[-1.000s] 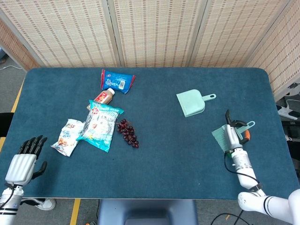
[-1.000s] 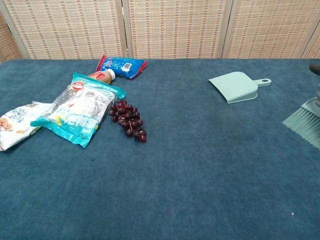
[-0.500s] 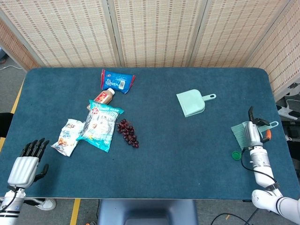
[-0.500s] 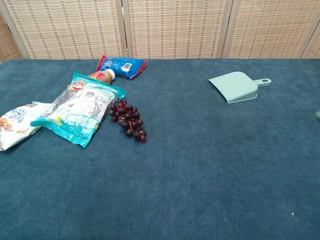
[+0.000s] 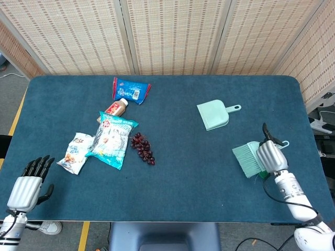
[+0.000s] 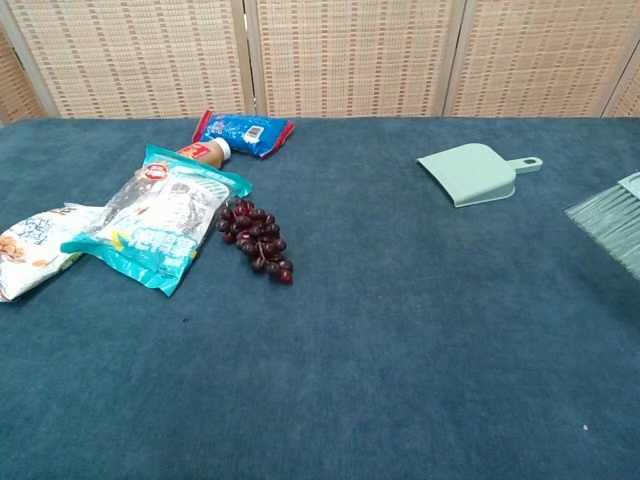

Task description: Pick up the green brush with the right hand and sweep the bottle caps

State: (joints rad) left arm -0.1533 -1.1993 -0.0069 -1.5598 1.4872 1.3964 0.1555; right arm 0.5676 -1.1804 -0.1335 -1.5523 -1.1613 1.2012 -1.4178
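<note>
**Brush held, sweep stroke under way**

While the brush [image 5: 247, 159] is gripped in the right hand [image 5: 268, 155] near the table's [image 5: 199, 193] right edge, the pick-up step can be judged done and the sweeping step is in hand. The hand is clamped on the handle, and the bristles are pointed leftward, toward the table's middle; in the chest view only the bristle end [image 6: 610, 222] is shown at the right border. Whether the bristles are touching the cloth cannot be told. No bottle cap can be made out with certainty: a small green speck is seen just beside the hand's lower edge, but it is largely hidden. The dustpan [image 5: 213, 115] is lying open-mouthed toward the left, well apart from the brush, further back on the table.

The left hand [image 5: 25, 187] is held off the front left corner, fingers apart, nothing in it. Snack bags [image 5: 112, 138], a small bottle [image 5: 114, 109] and grapes [image 5: 143, 148] are spread on the left half.

For the next move, the bristles would need to be lowered behind the cap and drawn toward the dustpan's mouth.
</note>
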